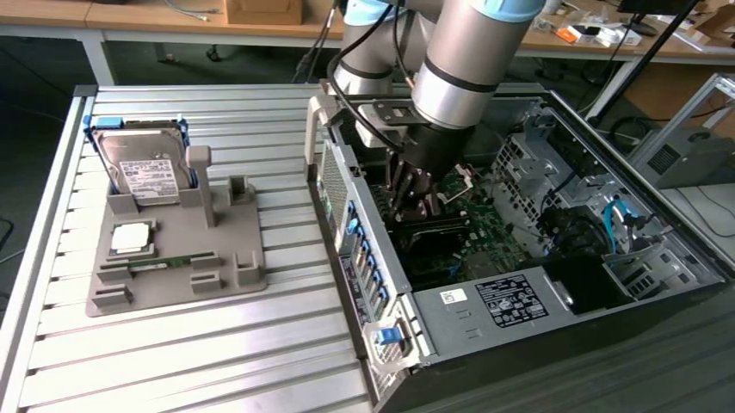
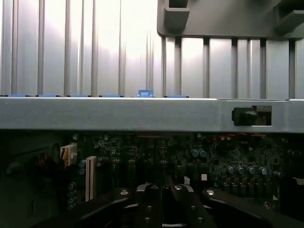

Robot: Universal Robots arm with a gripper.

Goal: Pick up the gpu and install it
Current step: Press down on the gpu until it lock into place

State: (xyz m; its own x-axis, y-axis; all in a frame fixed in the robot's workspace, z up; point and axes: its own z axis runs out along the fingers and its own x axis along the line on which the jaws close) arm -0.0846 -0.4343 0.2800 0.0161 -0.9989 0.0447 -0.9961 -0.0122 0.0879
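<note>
1. Surface (image 1: 172, 344): ribbed aluminium slats, shiny w/ dark grooves.
2. PC case (image 1: 483, 335) lies on its side, open, along the surface's edge at the exterior view's right. It's grey sheet metal w/ a perforated rear panel and blue slot clips. Green motherboard (image 1: 488, 225) inside, crowded w/ small caps and sockets.
3. Arm (image 1: 460, 69): fat grey tube w/ pale-blue joint caps, reaching down into the case.
4. Claw (image 1: 416, 185) is black, fingers (image 2: 151, 204) squeezed fully together, low over the board.
5. Gpu (image 1: 418, 206): dark flat piece right under the claw tip, down at the board, close to the case's rear wall. Can't tell if the claw actually pinches it or just touches it.
6. Case side wall (image 2: 142, 114) runs as a flat grey band just beside the claw. Blue cables (image 1: 614, 219) and drive cages sit well apart from it.
7. Grey matte plastic holder (image 1: 172, 275) near the surface's edge at the exterior view's left. It carries a boxy silver hard drive (image 1: 144, 168) w/ white label, upright, plus a slim green memory stick (image 1: 172, 261) lying flat.
</note>
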